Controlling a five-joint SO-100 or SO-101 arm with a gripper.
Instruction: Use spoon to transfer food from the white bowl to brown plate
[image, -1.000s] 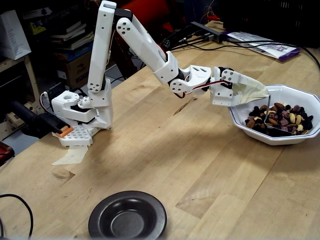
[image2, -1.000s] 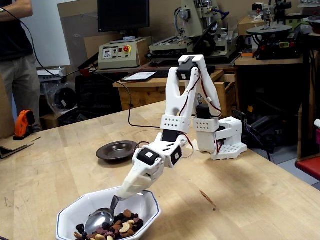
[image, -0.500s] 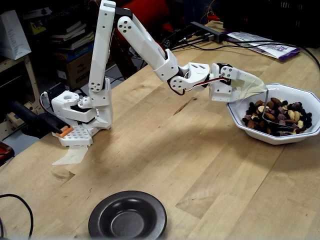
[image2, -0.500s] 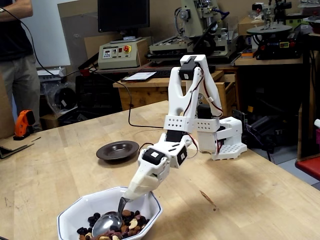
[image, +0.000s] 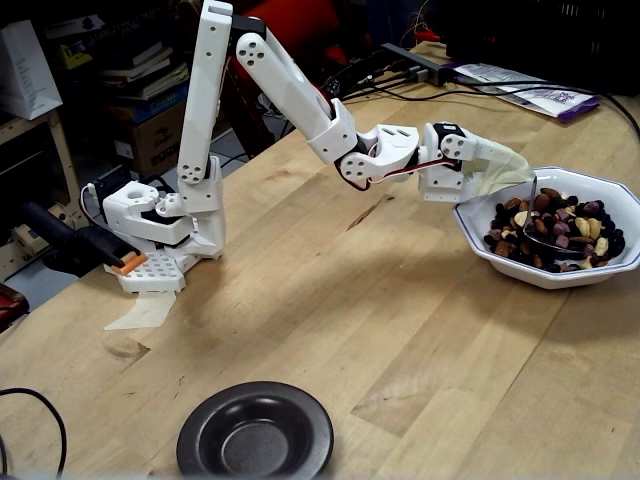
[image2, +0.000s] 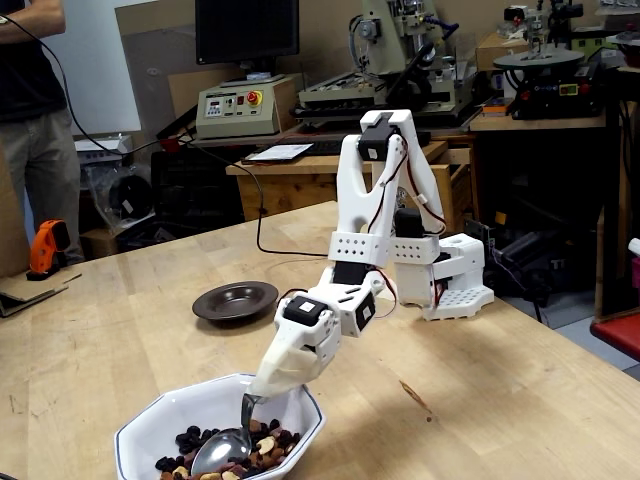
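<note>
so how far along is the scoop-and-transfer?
Early. Done: the gripper holds the taped spoon and has it down in the white bowl. In hand: the spoon sits in the food, apparently mid-scoop. Left: lift, carry and tip into the brown plate, whose centre looks empty in both fixed views.

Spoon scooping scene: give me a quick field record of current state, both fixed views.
spoon: held by the gripper, handle end under beige tape, bowl of spoon down among the food
food: mixed tan nuts and dark pieces, all in the white bowl
white bowl: octagonal, on the wooden table, at the right edge in a fixed view
brown plate: empty, apart from the bowl, near the bottom edge in the same view
gripper state: shut on the spoon handle
transfer: not yet done
</note>
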